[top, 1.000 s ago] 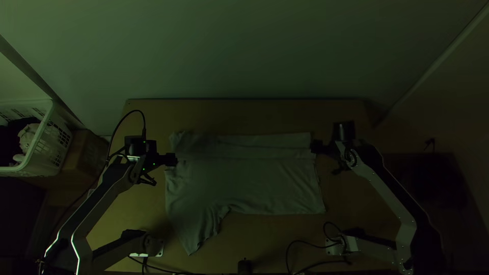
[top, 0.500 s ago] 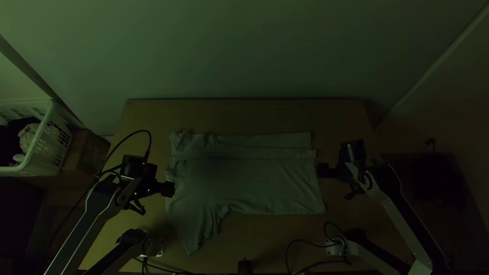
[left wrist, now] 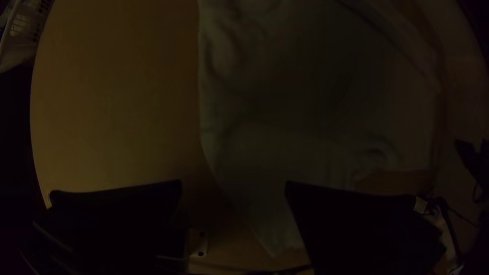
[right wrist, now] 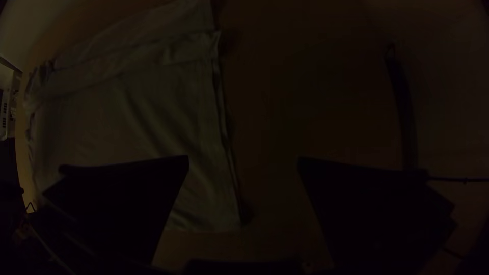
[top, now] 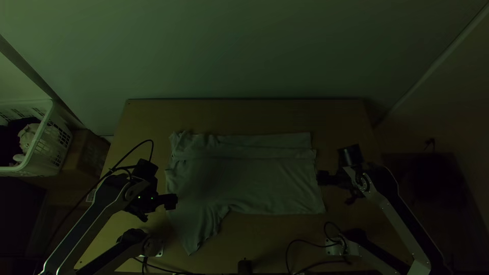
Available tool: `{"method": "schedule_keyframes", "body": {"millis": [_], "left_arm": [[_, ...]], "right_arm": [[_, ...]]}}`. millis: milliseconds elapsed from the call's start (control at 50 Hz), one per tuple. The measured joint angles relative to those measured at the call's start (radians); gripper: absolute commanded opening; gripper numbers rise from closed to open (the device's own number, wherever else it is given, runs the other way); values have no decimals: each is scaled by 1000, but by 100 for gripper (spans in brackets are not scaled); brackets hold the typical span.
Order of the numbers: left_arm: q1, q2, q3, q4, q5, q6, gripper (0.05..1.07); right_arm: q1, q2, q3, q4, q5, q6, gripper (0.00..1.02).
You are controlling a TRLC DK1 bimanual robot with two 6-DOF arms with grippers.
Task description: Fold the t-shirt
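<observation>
Grey t-shirt (top: 244, 183), far side folded. My left gripper (top: 173, 201) near the loose sleeve (top: 196, 231), right gripper (top: 319, 177) by the hem (top: 318, 196), both spread, empty. Likely next: pinch sleeve, fold inward.

The light wooden table (top: 254, 116) carries a pale t-shirt (top: 265, 183), layered in strips along its far side, one sleeve (top: 195, 231) angled nearward, and dark cables (top: 287, 253).

From where I sit at the controls, I can't read any text, label, brand, number or sign in my top view or in either wrist view.
</observation>
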Motion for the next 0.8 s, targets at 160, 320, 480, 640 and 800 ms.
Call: {"method": "schedule_keyframes", "body": {"millis": [160, 320, 480, 640, 800], "left_arm": [[-51, 1, -54, 6, 34, -104, 102], [-97, 12, -114, 40, 36, -155, 102], [-151, 27, -148, 100, 36, -182, 101], [-195, 37, -181, 154, 35, -182, 87], [-223, 48, -208, 229, -6, -172, 65]], "right_arm": [[10, 3, -25, -9, -1, 10, 98], [14, 12, -26, -11, -3, 29, 98], [15, 35, -31, -10, -3, 30, 98], [15, 52, -47, -11, -3, 30, 97], [15, 70, -66, -11, -13, 33, 95]]}}
